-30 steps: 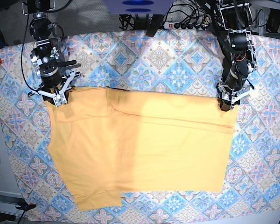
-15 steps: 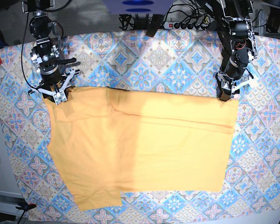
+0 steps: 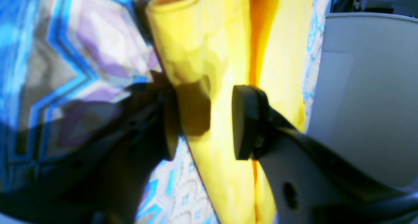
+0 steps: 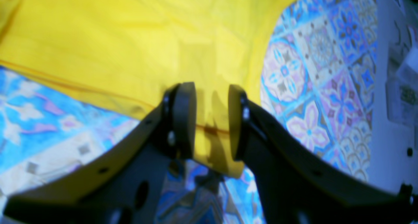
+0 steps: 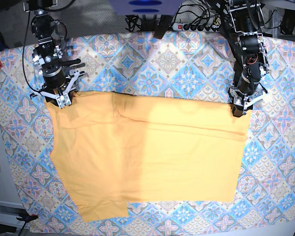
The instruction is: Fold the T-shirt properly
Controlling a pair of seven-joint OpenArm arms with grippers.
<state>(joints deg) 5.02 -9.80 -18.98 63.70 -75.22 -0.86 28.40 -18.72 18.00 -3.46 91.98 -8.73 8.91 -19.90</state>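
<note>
Both hands are spread over T-shirt corners: left hand, right hand; blur hides any contact.

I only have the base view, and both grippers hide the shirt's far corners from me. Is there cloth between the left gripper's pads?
Observer: Yes. The left gripper has its pads apart, with a folded edge of the T-shirt lying between them, not pinched.
Operator: And the right one?
Observer: The right gripper straddles a shirt corner, pads apart too.
Operator: Is that corner lying flat?
Observer: Mostly; it wrinkles slightly between the pads, over the tablecloth.
</note>
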